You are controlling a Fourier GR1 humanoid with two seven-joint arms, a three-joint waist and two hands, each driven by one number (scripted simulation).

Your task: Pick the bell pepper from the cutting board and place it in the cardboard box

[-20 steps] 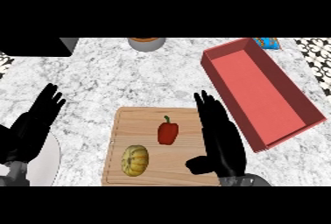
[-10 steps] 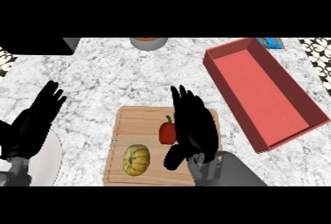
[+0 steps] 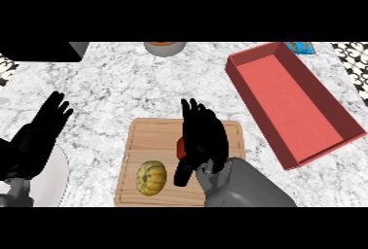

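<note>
Right hand [image 3: 202, 140], fingers straight, covers red bell pepper [image 3: 179, 148] on wooden cutting board [image 3: 152, 140].

Red bell pepper [image 3: 178, 147] and ribbed yellow squash [image 3: 152, 177] on rectangular wooden cutting board [image 3: 152, 138], long red box [image 3: 291, 104] apart at right

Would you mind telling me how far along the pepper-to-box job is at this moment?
Nothing is finished yet: the bell pepper lies on the cutting board, not in the red box. In hand: the right hand covers it, fingers straight, not curled round it. Left: grasp, lift, carry to the box, release. The left hand rests open at the view's left.
</note>
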